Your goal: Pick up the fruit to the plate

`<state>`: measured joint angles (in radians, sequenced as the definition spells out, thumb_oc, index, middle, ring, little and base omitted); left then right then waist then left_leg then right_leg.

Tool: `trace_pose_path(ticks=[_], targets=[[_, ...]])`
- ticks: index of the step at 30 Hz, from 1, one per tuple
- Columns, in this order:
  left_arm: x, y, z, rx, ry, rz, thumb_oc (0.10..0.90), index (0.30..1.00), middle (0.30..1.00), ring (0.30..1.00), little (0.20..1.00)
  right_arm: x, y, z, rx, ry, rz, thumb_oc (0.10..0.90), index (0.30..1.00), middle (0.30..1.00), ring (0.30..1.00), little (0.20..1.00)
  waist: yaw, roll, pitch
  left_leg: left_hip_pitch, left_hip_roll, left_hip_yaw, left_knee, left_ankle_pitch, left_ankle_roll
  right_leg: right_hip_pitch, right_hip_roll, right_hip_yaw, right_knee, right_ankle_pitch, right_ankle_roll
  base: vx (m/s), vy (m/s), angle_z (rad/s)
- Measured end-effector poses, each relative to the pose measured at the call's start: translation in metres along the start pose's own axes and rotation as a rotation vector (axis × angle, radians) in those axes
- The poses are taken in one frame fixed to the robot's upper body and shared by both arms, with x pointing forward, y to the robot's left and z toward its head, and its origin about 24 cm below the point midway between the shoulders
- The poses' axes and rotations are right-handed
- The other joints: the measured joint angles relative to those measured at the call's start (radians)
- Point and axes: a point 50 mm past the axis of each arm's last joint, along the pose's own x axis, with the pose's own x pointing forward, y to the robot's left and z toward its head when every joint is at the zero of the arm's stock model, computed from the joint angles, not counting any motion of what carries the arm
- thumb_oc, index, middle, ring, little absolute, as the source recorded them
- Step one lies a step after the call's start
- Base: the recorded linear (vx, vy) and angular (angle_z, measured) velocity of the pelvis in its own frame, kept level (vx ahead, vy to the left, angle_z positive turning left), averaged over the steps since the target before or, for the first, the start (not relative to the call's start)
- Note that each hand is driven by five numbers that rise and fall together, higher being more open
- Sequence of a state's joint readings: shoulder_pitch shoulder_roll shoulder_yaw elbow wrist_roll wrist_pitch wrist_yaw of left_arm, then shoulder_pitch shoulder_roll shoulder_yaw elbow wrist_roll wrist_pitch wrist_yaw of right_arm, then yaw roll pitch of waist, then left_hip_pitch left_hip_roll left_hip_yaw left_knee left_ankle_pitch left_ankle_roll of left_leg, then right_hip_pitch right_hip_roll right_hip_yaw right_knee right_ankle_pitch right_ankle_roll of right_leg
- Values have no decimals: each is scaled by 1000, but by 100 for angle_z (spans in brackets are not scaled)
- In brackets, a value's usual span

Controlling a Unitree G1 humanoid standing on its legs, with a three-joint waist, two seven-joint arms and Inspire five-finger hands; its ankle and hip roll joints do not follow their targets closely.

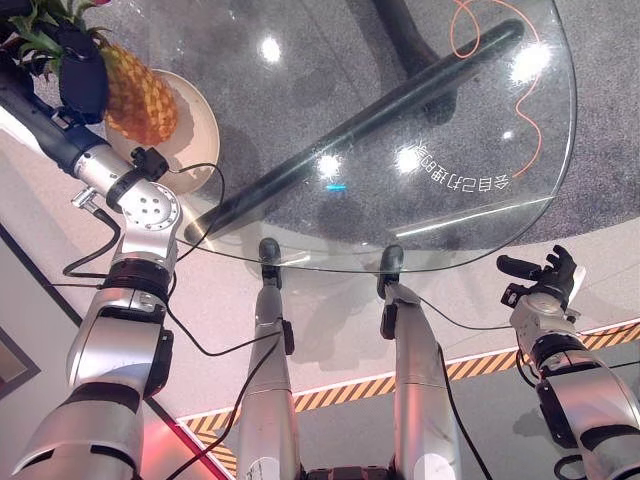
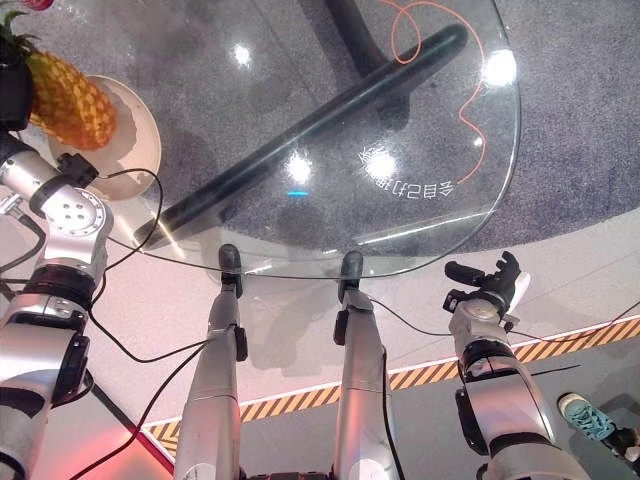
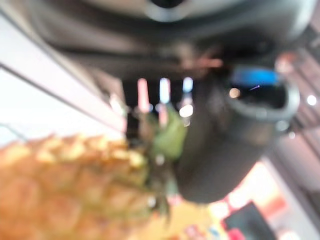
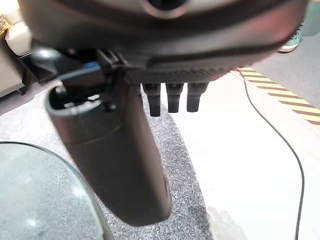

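The left hand [image 1: 82,72] grips the pineapple [image 1: 138,96] over the plate [image 1: 196,135] on the table [image 1: 400,90] — the right hand [image 1: 548,277] hangs released.

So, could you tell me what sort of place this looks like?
Probably an indoor demo or lab space, not a home: a round glass table stands on speckled grey floor, yellow-and-black hazard tape marks the floor, and an orange line is printed on the table top.
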<state>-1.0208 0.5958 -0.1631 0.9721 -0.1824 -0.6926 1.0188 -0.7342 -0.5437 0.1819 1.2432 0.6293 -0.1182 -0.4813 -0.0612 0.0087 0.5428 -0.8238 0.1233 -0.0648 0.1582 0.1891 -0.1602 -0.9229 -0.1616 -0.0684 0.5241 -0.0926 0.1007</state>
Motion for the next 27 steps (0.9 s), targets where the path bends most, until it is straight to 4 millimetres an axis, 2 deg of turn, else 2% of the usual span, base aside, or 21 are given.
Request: trace_pose_path(ticks=[7,27], targets=[[-1,-1,-1,17,-2,-15,100,300,300,300,200,0,0,0,0,0,1,800,900,900,900,900,0,-19,1,-2,0,0,-1,0,0,-3,0,0,0,-1,0,0,0,0],[0,1,0,15,-5,56,100,300,300,300,200,-1,2,0,-8,-8,7,800,900,900,900,900,2,-27,1,-10,0,0,-1,0,0,-9,0,-1,-3,-1,0,-1,2,0]])
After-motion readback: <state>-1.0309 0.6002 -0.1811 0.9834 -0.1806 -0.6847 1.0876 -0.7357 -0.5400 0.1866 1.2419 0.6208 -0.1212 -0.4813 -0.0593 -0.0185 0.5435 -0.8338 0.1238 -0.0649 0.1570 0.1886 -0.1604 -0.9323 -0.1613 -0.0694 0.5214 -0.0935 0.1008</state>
